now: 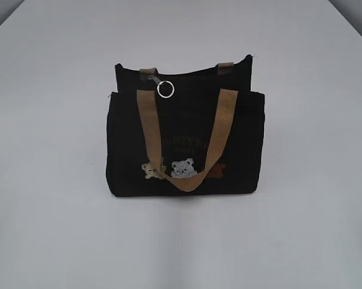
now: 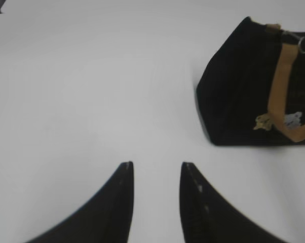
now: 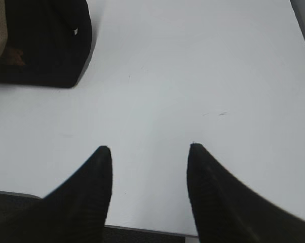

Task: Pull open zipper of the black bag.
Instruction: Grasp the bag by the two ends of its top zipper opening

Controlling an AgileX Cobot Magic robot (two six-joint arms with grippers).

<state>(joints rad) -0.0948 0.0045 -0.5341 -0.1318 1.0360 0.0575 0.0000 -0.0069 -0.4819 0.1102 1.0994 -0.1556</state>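
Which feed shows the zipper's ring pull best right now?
The exterior view: the ring pull hangs clear against the black bag, facing the camera. The left wrist view catches it small at the frame edge; the right wrist view misses it.

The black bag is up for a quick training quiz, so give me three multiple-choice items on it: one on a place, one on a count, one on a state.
1. Where does the ring pull hang on the black bag?
A. Near the top edge, left of centre
B. At the bottom right corner
C. On the table beside it

2. How many bear patches show on the front?
A. One
B. Three
C. Five

3. How do both grippers stand?
A. Shut on the handles
B. Open, holding nothing
C. Clamped on the ring

Answers: 1 A, the exterior view shows it there; 2 B, three sit in a row; 3 B, left gripper and right gripper are apart over bare table.
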